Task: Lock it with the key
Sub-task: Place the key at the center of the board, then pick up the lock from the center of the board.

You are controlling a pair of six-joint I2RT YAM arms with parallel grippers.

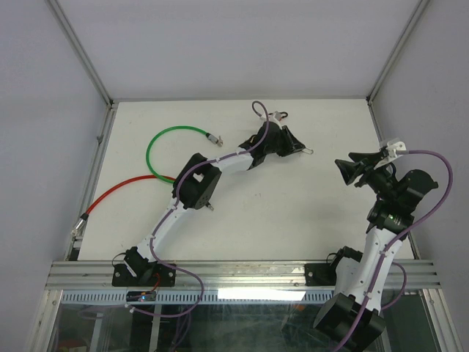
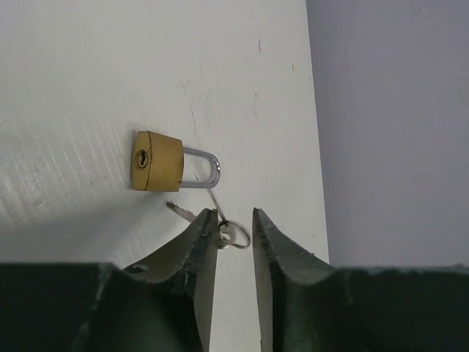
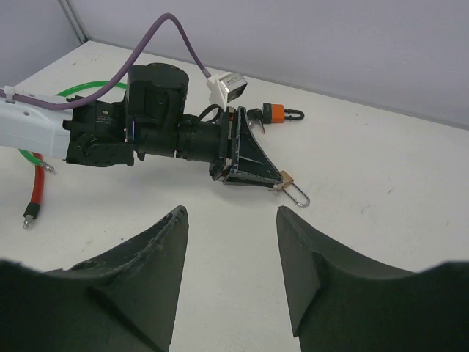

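Note:
A brass padlock (image 2: 157, 161) lies on its side on the white table, keyhole facing the left wrist camera and its steel shackle (image 2: 206, 167) pointing toward the wall. A small key (image 2: 180, 211) on a ring (image 2: 236, 235) lies just in front of it. My left gripper (image 2: 234, 213) stands open by a narrow gap, the ring between the fingertips and resting against the left finger (image 2: 205, 231). In the top view that gripper (image 1: 299, 147) is at the table's far middle, with the padlock (image 1: 308, 152) at its tips. My right gripper (image 3: 231, 211) hovers open and empty, well short of the padlock (image 3: 287, 178).
A green cable (image 1: 165, 139) loops at the far left, and a red cable (image 1: 117, 192) runs to the left edge. A small orange-and-black padlock (image 3: 275, 112) lies behind the left wrist. The grey back wall (image 2: 388, 110) stands close beyond the padlock.

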